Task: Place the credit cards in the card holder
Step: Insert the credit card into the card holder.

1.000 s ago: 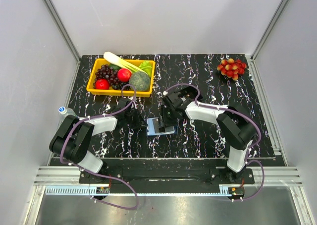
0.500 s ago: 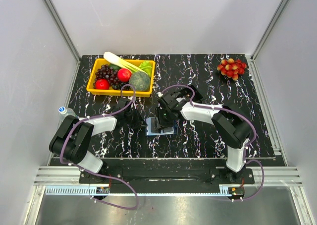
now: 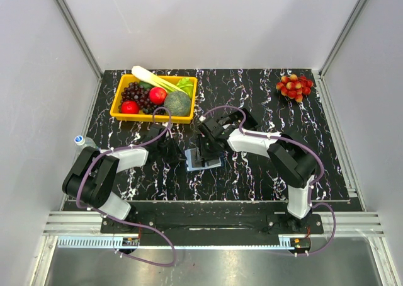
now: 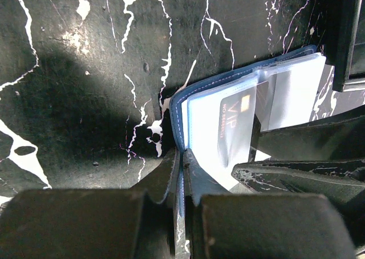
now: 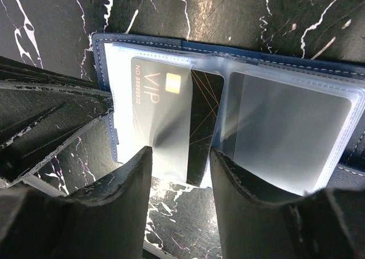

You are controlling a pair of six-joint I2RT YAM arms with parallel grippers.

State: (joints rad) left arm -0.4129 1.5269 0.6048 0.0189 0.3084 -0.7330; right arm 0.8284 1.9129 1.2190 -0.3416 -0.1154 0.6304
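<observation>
Between the parted jaws of the right gripper point(image 5: 181, 159) lies a black VIP card point(image 5: 171, 108), part-seated in a clear sleeve point(image 5: 285, 122) of the open card holder point(image 5: 274, 49). The left gripper point(image 4: 181, 156) pinches the holder's blue cover edge, probably anchoring it against insertion thrust on the marbled mat point(image 4: 85, 71).
</observation>
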